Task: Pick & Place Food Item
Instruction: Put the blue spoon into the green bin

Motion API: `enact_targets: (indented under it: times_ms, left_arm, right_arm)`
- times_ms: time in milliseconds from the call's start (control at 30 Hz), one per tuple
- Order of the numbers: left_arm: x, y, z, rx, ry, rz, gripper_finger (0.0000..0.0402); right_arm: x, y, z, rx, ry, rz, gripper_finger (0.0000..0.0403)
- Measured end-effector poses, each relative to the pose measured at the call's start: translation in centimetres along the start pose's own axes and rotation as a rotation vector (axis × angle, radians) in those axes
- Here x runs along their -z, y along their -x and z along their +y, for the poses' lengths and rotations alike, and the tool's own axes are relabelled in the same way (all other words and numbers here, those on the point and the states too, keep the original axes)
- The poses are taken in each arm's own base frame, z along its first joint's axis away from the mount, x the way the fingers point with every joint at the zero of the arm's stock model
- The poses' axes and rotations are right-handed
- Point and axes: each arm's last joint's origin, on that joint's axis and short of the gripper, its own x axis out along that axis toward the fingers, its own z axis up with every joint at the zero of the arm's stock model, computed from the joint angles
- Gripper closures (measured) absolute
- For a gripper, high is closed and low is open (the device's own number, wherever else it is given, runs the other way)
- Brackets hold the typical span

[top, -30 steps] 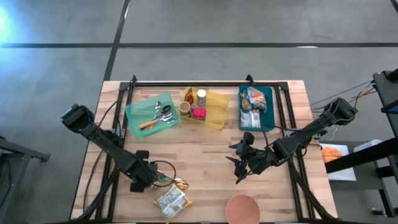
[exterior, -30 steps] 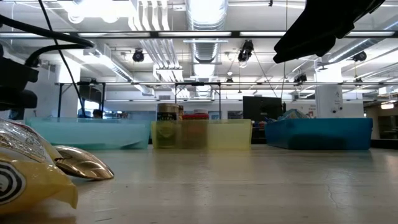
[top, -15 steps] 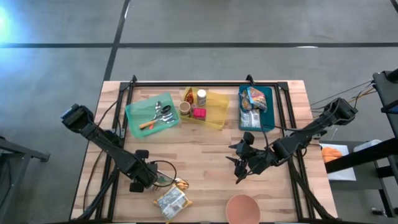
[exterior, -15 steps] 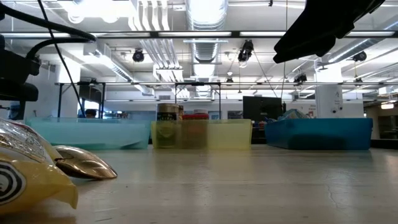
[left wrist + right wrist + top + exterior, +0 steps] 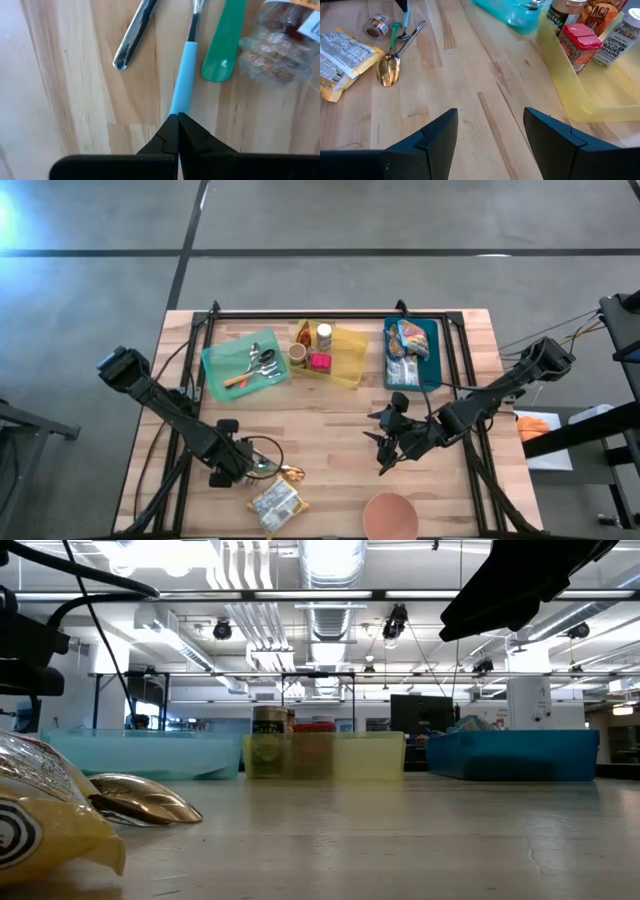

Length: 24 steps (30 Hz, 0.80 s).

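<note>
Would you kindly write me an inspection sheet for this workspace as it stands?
Surface: light wooden table, nothing spilled.
Job's things: yellow crinkled snack packet beside the left arm; blue plastic tray holding food packets.
Clutter: gold metal spoon, blue-handled utensil, pink round bowl, green plastic tray, yellow plastic tray.
Claws: left claw shut at the blue handle's end; right claw open over mid-table.
Cables: black cable loop beside the left arm.
Surroundings: grey concrete floor.

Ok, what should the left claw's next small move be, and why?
Probably a short straight lift. The left claw is shut with its tips at the end of the blue handle, which lies flat on the table beside a green handle. Lifting would show whether the handle is actually caught.
</note>
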Motion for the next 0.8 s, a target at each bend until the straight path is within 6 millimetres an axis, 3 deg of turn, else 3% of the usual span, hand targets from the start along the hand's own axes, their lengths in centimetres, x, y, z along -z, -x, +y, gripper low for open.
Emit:
enact_targets:
  times_ms: [100,200,600,800]
  left_arm:
    - [0.1,0.0,0.0,-0.005,0.012,0.006,0.0396]
    - [0.0,0.0,0.1,-0.005,0.016,0.006,0.0368]
    - [0.4,-0.4,0.3,-0.019,0.004,0.024,0.0145]
    - [0.9,-1.1,0.7,-0.016,0.005,0.058,0.0113]
  right_arm:
    - [0.0,0.0,0.0,0.000,0.000,0.000,0.0179]
    - [0.0,0.0,0.0,0.000,0.000,0.000,0.0179]
    - [0.0,0.0,0.0,-0.004,-0.001,0.001,0.0179]
    - [0.0,0.0,0.1,-0.024,-0.002,0.014,0.0179]
